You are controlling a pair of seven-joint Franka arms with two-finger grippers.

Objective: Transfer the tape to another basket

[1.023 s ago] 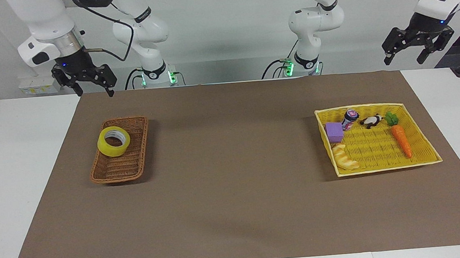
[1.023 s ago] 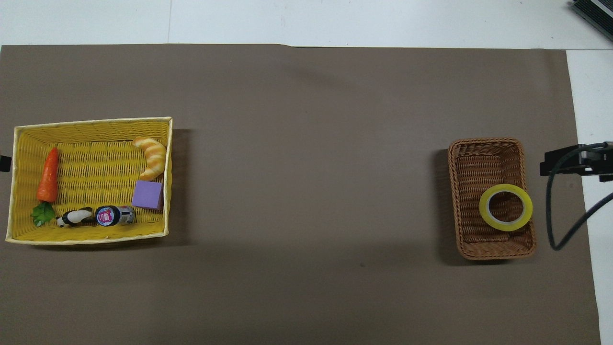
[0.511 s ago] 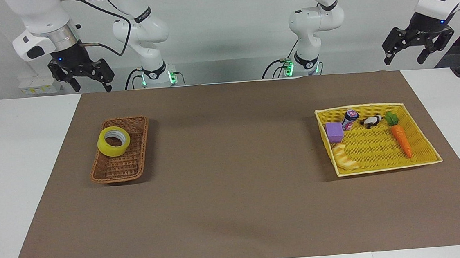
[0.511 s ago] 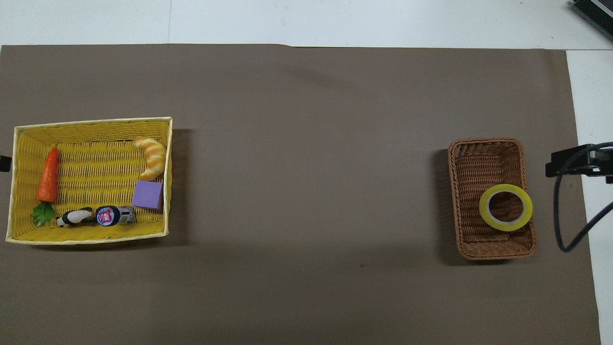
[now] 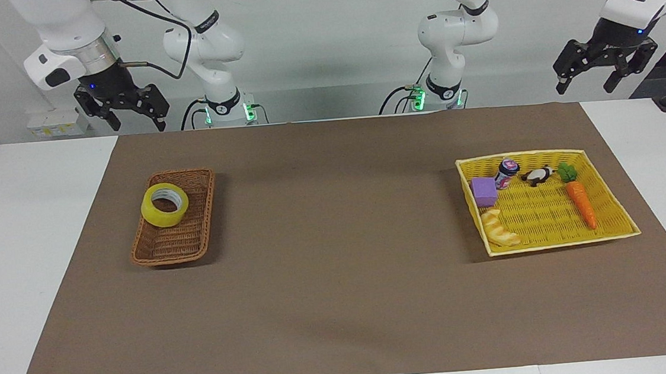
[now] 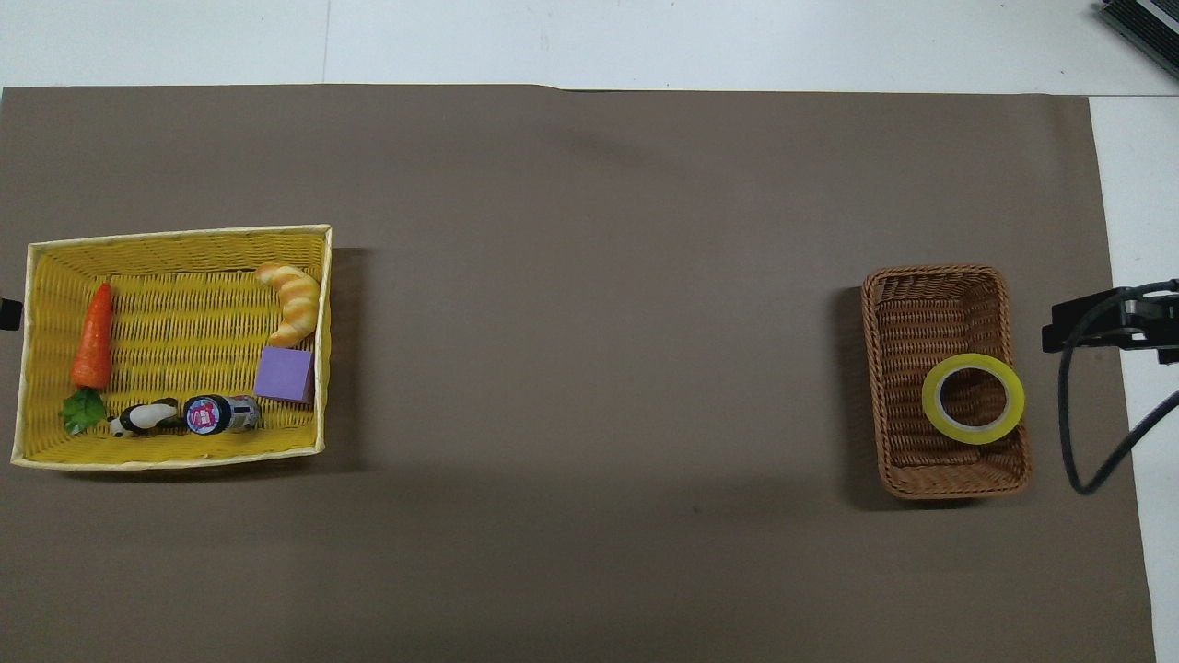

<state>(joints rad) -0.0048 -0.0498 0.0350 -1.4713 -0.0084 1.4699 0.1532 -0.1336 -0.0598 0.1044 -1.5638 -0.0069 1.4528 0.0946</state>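
The tape, a yellow roll with a pale core, lies in the brown wicker basket at the end nearer the robots. That basket stands toward the right arm's end of the table. My right gripper hangs open and empty, high over the mat's edge at the right arm's end, to the side of the basket. My left gripper hangs open and empty too, high over the white table edge at the left arm's end, where that arm waits.
A wide yellow basket toward the left arm's end holds a carrot, a croissant toy, a purple block, a small can and a panda figure. Brown mat lies between the baskets. The right arm's cable dangles beside the wicker basket.
The right gripper has risen a little and shifted slightly above the mat's edge. The tape, both baskets and the left arm have not moved.
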